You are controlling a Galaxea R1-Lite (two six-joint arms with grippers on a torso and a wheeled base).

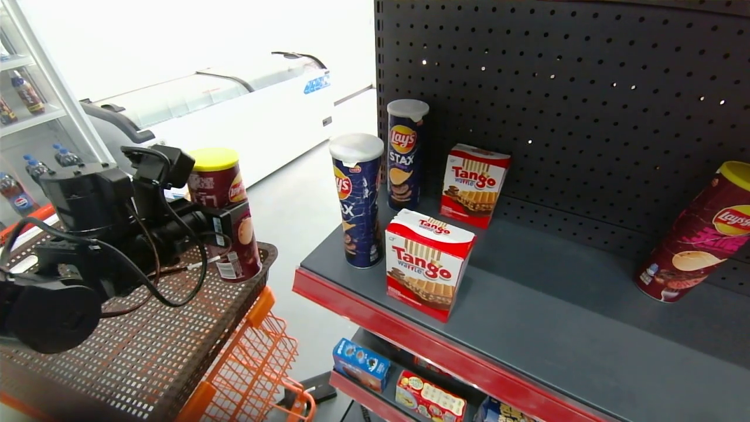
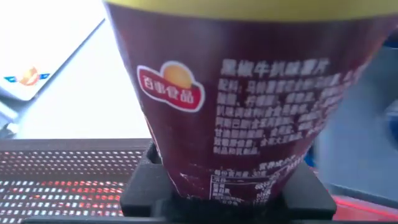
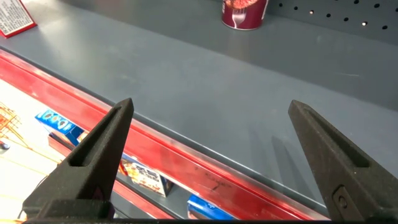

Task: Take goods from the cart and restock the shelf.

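A maroon chips can point(image 1: 222, 193) with a yellow lid is held upright over the far corner of the cart's brown perforated tray point(image 1: 146, 346). My left gripper point(image 1: 231, 230) is shut on its lower half. In the left wrist view the can point(image 2: 249, 93) sits between the black fingers point(image 2: 140, 186) of that gripper point(image 2: 224, 194). My right gripper point(image 3: 211, 109) hangs open, holding nothing, over the front of the grey shelf point(image 3: 205, 74). On the shelf point(image 1: 527, 305) are two blue chips cans point(image 1: 357, 199), two wafer boxes point(image 1: 428, 272) and another maroon can point(image 1: 694, 234) leaning on the pegboard.
The shelf's red front lip point(image 1: 422, 340) faces the cart's orange basket point(image 1: 252, 363). Open shelf floor lies between the wafer boxes and the leaning can point(image 3: 244, 12). A lower shelf holds boxed goods point(image 1: 360, 363). Behind the cart stands a white chest freezer point(image 1: 234, 111).
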